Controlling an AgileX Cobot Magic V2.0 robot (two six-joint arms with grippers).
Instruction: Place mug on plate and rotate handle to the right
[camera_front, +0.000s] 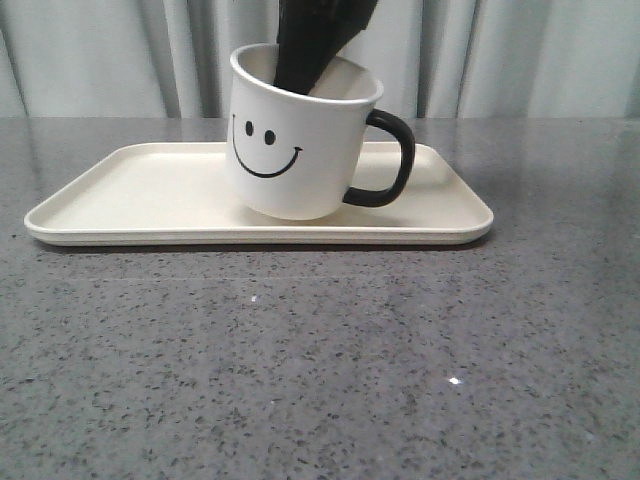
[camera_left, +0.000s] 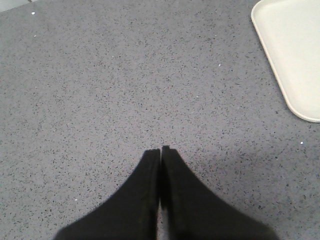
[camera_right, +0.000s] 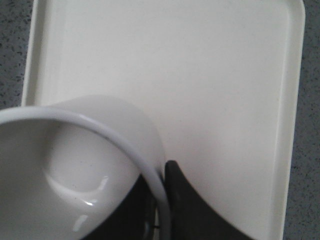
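Overhead, the right gripper (camera_front: 312, 62) is reaching down from the top centre of the front view, one finger inside the mug (camera_front: 292, 140) and one outside, pinching the rim wall. One mug is sitting tilted over the middle of one plate (camera_front: 120, 195), its smiley facing the camera and its single handle (camera_front: 392, 158) pointing to the frame's right. Meanwhile the left gripper (camera_left: 160, 150) is hovering over the grey table (camera_left: 100, 75), jaws pressed together and holding nothing, the plate's corner showing at that view's upper right.
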